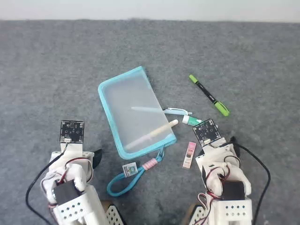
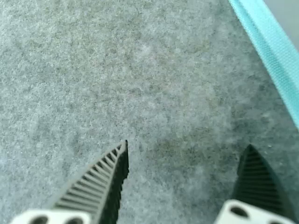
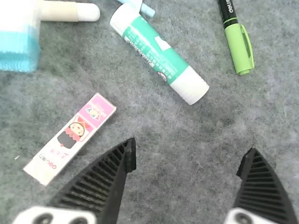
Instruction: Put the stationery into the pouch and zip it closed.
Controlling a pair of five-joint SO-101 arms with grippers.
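You have the pouch in the middle of the surface. Just right of it lies the glue stick; the eraser lies in front of that, the marker behind it.

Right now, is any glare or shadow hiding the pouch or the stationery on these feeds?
High view: the light is even, with no glare on the pouch. Right wrist view: only soft shadows lie beside the glue stick and the pink eraser, and nothing is hidden. Left wrist view: a faint shadow falls on the grey mat at the left gripper.
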